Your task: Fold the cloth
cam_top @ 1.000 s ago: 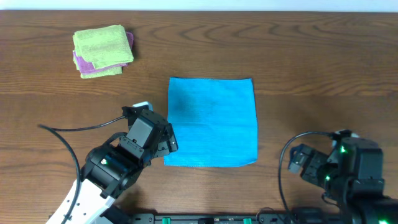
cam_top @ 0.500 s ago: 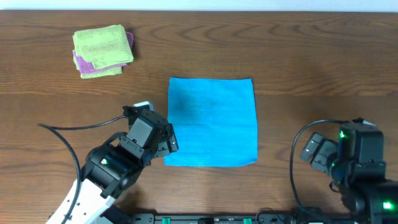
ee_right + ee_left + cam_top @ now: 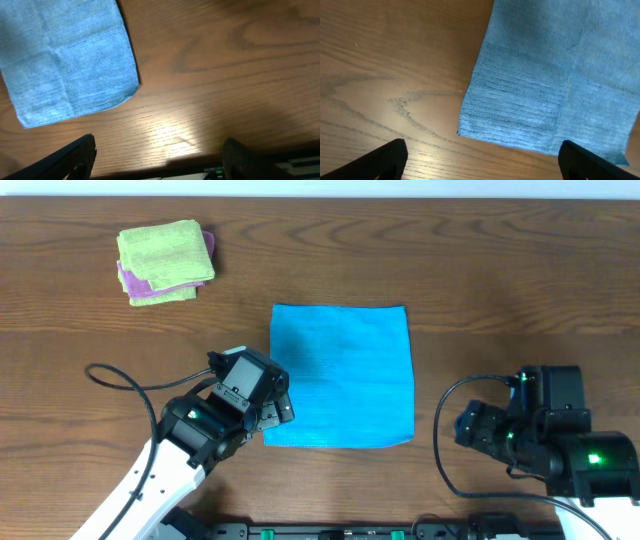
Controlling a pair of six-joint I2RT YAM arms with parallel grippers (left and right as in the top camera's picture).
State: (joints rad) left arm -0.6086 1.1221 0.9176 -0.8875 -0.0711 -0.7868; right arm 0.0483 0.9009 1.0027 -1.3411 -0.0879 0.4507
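Observation:
A blue cloth [image 3: 342, 376] lies flat and spread on the wooden table. Its near left corner shows in the left wrist view [image 3: 530, 100], its near right corner in the right wrist view [image 3: 70, 65]. My left gripper [image 3: 278, 408] is open and empty at the cloth's near left corner; in its own view [image 3: 480, 162] both fingertips straddle bare wood just short of the cloth's edge. My right gripper [image 3: 470, 425] is open and empty, to the right of the cloth's near right corner; in its own view [image 3: 160, 160] it hangs over bare wood.
A folded stack of a green and a purple cloth [image 3: 165, 262] sits at the far left of the table. The table's front edge with a black rail [image 3: 250, 170] runs just below the right gripper.
The left gripper has turned slightly at the cloth's near left corner. The right gripper swung right, then back left toward the cloth's near right corner. The cloth has not moved.

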